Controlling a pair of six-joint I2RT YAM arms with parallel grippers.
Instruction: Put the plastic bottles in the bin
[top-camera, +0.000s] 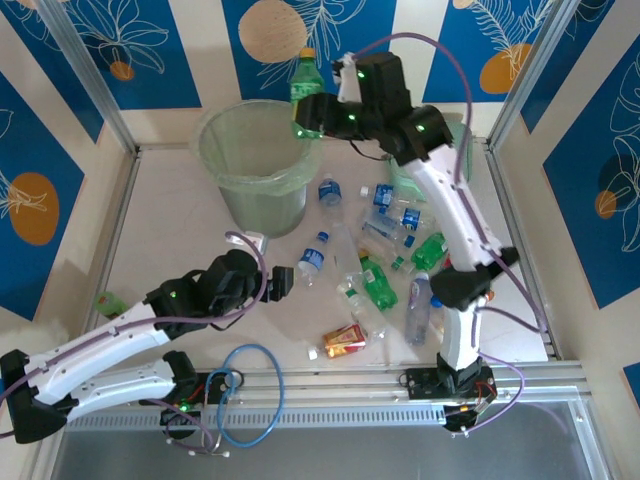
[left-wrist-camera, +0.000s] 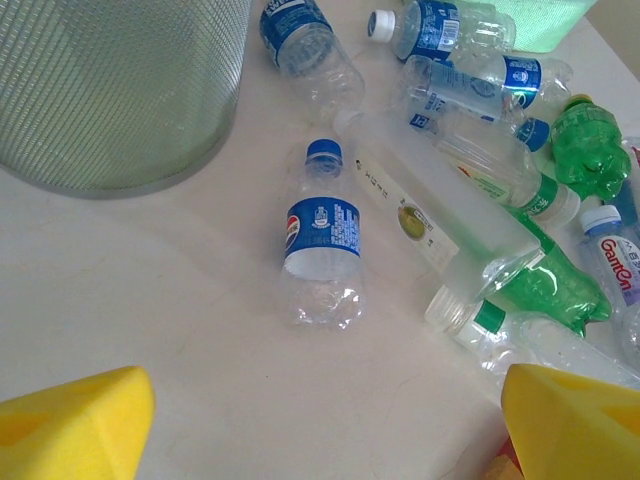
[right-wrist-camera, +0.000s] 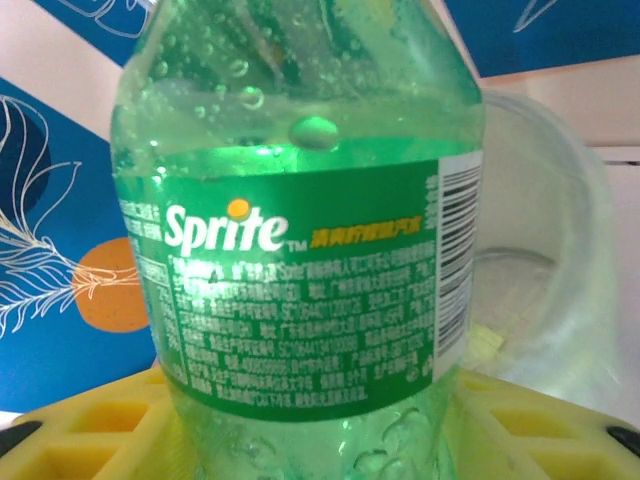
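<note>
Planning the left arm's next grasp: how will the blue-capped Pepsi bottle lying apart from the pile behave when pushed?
The Pepsi bottle looks empty, so probably light. Lying on its side, it may roll if nudged. Its thin clear wall looks dented, so likely crushable.

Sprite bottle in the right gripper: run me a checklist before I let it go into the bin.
1. Right gripper shut on the Sprite bottle: ok.
2. Bottle over the bin opening: cannot tell; the top view puts it at the rim's right edge.
3. Bin upright, mouth unblocked: ok.
4. Left gripper apart from the bin: ok; open, well above the table.
5. Other bottles binned: not ok; many lie on the table, a Pepsi bottle in front of the left gripper.
</note>
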